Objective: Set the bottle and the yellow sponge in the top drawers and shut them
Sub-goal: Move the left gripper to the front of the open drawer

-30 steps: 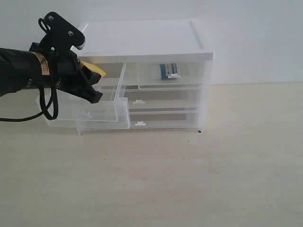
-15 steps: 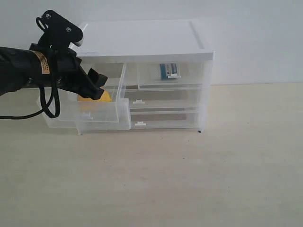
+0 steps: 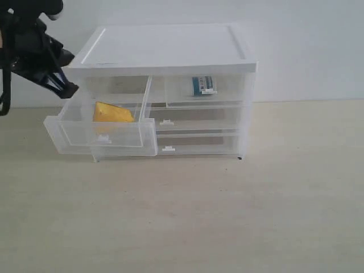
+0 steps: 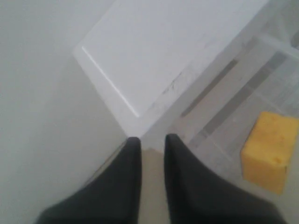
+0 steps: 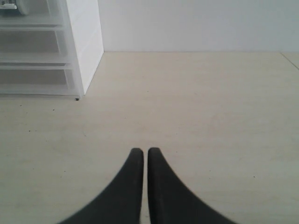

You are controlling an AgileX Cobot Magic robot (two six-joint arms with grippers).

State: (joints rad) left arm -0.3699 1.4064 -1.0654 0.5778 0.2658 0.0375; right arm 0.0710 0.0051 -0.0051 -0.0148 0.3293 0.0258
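The yellow sponge lies loose inside the top left drawer, which is pulled out. The bottle rests in the top right drawer, which is pushed in. My left gripper hangs nearly closed and empty above and to the left of the open drawer, beside the cabinet's top corner. It is clear of the sponge. My right gripper is shut on nothing, low over bare table to the right of the cabinet, and is out of the exterior view.
The white cabinet stands at the back against the wall. Its two full-width lower drawers are pushed in. The pale table stretches in front and to the right. The pulled-out drawer juts past the cabinet's front left.
My left gripper let go of the sponge, which dropped into the open top left drawer. The gripper then rose and drew back to the upper left.
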